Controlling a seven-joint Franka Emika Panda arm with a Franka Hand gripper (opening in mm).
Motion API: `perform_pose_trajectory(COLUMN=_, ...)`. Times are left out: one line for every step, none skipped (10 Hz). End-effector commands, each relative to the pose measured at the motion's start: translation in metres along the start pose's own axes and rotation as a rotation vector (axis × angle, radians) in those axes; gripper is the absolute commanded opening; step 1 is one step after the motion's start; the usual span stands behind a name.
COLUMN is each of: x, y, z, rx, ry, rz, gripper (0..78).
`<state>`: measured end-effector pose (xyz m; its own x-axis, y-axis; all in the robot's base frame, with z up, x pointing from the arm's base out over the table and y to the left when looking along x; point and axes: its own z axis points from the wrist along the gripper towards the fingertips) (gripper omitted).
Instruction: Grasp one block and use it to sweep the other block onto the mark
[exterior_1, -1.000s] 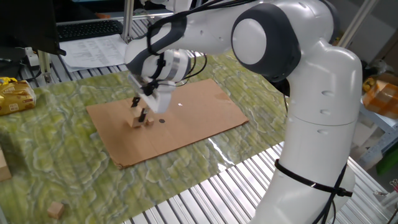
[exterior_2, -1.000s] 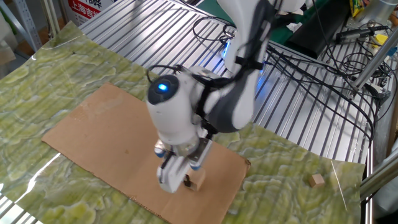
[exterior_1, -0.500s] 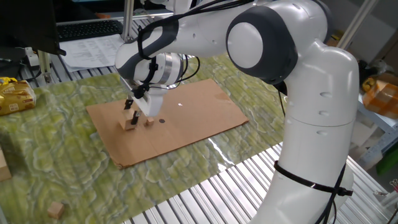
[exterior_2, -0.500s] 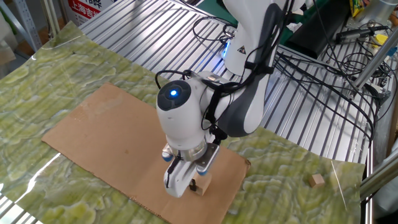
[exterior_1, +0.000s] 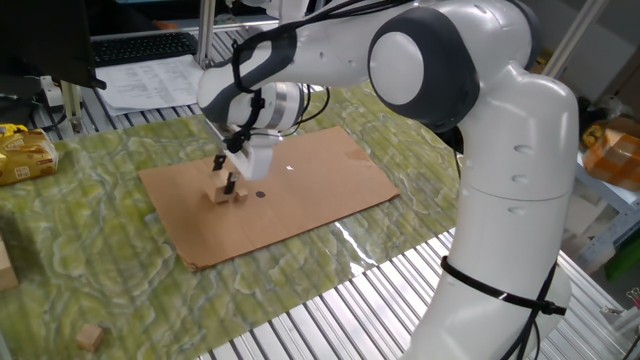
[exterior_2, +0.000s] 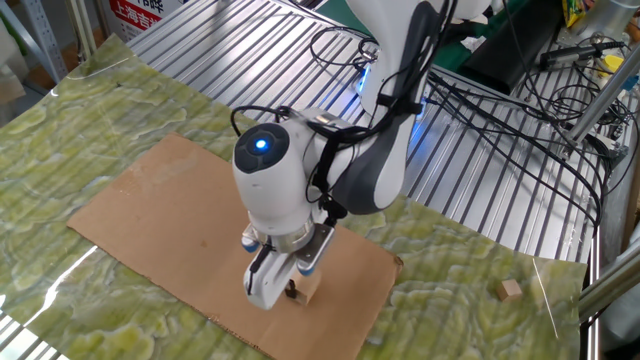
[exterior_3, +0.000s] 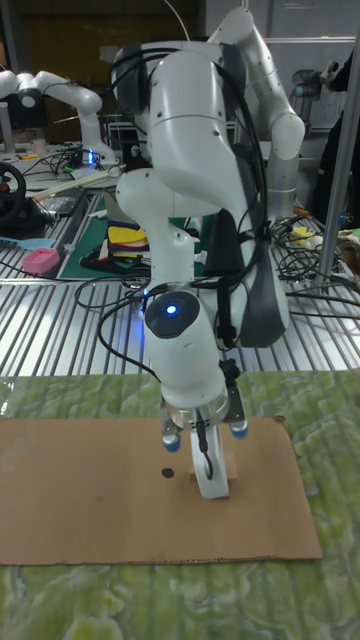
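My gripper (exterior_1: 226, 184) is down on the brown cardboard (exterior_1: 320, 180), shut on the largest tan block (exterior_1: 217, 195), which rests on the sheet. The tiny block (exterior_1: 240, 196) lies just right of it, close to or touching it. The black mark (exterior_1: 260, 194) is a short gap further right. From the other side, the large block (exterior_2: 307, 288) shows beside the fingers near the cardboard's edge, and the tiny block is hidden behind the hand. In the tall view the mark (exterior_3: 167, 473) lies left of the gripper (exterior_3: 208, 470).
A mid-sized tan cube (exterior_1: 91, 335) lies off the cardboard on the green mat, also seen as a cube (exterior_2: 511, 290) by the mat's edge. A yellow package (exterior_1: 22, 155) sits at the far left. Papers and a keyboard lie behind, and cables cover the metal table.
The gripper slid the large block away from the tiny block and the mark, then brought it back beside the tiny block. The tiny block and the mark look unmoved.
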<state>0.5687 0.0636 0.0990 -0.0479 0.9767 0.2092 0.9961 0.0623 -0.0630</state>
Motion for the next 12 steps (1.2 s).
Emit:
perform_pose_trajectory(x=-0.005, y=-0.001, z=-0.007, rx=0.005, ry=-0.007, rz=-0.016, gripper=1.1)
perform_pose_trajectory(x=-0.006, y=-0.001, z=-0.007, rx=0.005, ry=-0.012, rz=-0.019, gripper=1.1)
perform_pose_trajectory(x=-0.008, y=0.0, z=-0.007, rx=0.005, ry=-0.017, rz=-0.023, gripper=1.1)
perform_pose_trajectory(x=-0.009, y=0.0, z=-0.007, rx=0.005, ry=-0.019, rz=-0.027, gripper=1.1)
perform_pose_trajectory(x=-0.011, y=0.0, z=-0.006, rx=0.004, ry=-0.027, rz=-0.031, gripper=1.1)
perform_pose_trajectory(x=-0.013, y=0.0, z=-0.006, rx=0.002, ry=-0.029, rz=-0.031, gripper=1.1)
perform_pose_trajectory(x=-0.015, y=0.0, z=-0.007, rx=0.003, ry=-0.039, rz=-0.031, gripper=1.1)
perform_pose_trajectory(x=-0.016, y=-0.001, z=-0.009, rx=0.004, ry=-0.046, rz=-0.033, gripper=1.1)
perform_pose_trajectory(x=-0.017, y=-0.001, z=-0.009, rx=0.004, ry=-0.048, rz=-0.033, gripper=1.1)
perform_pose_trajectory(x=-0.021, y=-0.002, z=-0.011, rx=0.005, ry=-0.051, rz=-0.035, gripper=1.1)
perform_pose_trajectory(x=-0.023, y=-0.002, z=-0.011, rx=0.005, ry=-0.053, rz=-0.035, gripper=1.1)
perform_pose_trajectory(x=-0.024, y=-0.002, z=-0.011, rx=0.005, ry=-0.059, rz=-0.034, gripper=1.1)
